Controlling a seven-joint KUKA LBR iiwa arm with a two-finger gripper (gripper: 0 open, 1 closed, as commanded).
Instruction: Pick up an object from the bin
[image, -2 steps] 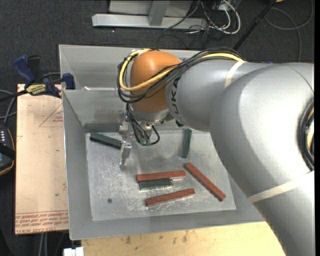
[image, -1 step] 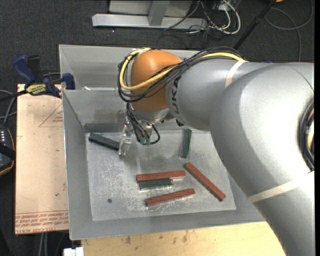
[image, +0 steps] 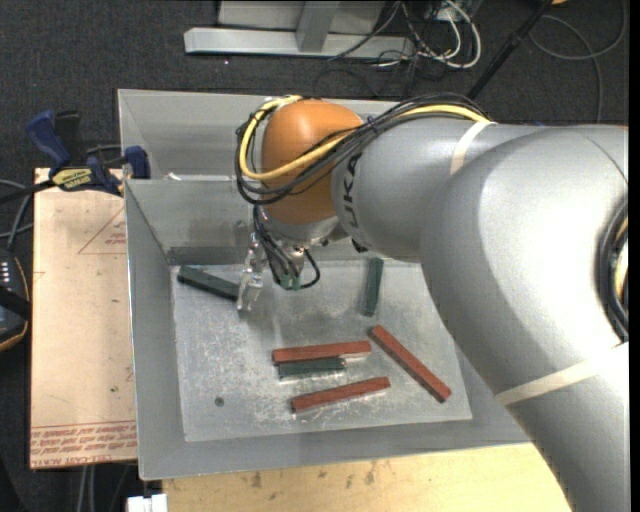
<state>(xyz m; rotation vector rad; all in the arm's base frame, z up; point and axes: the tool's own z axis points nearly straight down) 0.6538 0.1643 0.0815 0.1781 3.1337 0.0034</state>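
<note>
My gripper (image: 270, 285) hangs below the orange wrist cover over the bin's back left part. Its two fingers stand apart, open, with nothing between them. The left fingertip (image: 247, 293) is at the right end of a dark green bar (image: 208, 281) that lies flat on the bin floor near the left wall; whether they touch I cannot tell. A second dark green bar (image: 372, 285) lies nearly upright in the picture, to the gripper's right.
Toward the front lie three red-brown bars: one (image: 322, 352) above a short dark green bar (image: 312, 369), one (image: 340, 395) nearest the front, one slanted (image: 410, 363) at the right. The big arm covers the bin's right side.
</note>
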